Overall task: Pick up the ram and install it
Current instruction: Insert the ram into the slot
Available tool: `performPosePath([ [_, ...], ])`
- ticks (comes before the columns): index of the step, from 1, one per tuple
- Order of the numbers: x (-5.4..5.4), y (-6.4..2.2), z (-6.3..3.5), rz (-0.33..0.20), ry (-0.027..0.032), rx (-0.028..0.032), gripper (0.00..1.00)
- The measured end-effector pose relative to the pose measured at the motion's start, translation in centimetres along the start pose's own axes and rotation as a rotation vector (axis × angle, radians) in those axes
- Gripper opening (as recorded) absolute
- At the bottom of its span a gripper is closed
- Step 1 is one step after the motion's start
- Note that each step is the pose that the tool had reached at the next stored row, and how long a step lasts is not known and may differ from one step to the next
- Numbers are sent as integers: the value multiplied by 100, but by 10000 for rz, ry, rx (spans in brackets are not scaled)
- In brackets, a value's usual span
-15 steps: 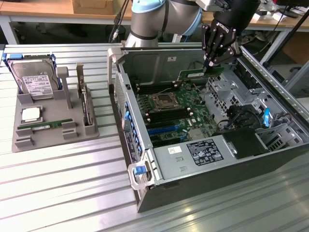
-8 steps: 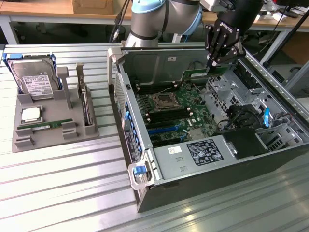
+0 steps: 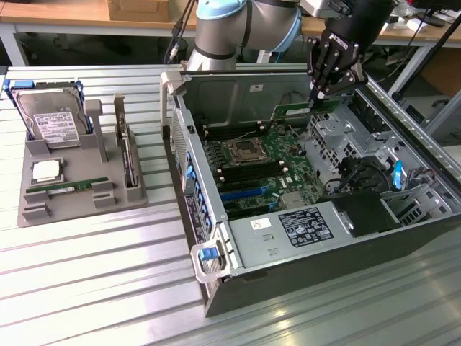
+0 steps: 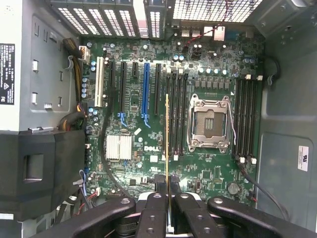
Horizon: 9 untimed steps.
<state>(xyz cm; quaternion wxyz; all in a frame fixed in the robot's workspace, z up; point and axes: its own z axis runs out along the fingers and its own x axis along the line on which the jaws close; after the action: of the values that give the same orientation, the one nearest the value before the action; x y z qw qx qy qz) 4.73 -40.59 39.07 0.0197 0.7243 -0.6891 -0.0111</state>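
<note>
my jaws are pinching the ram (image 3: 302, 110) by its upper edge, holding it over the motherboard (image 3: 252, 155) inside the open computer case (image 3: 302, 270), in the upper right of the exterior view. from the wrist camera it shows edge-on, running along the black memory slots (image 4: 177, 114) just beside the empty cpu socket (image 4: 210, 123). whether it touches a slot i cannot tell.

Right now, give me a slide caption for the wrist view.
Gripper shut on the ram, held edge-on over the memory slots of the Dell motherboard.
</note>
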Motion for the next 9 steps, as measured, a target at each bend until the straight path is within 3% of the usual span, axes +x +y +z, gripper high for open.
performPosePath([
  [9, 0, -1, 50, 0, 1, 0, 13],
])
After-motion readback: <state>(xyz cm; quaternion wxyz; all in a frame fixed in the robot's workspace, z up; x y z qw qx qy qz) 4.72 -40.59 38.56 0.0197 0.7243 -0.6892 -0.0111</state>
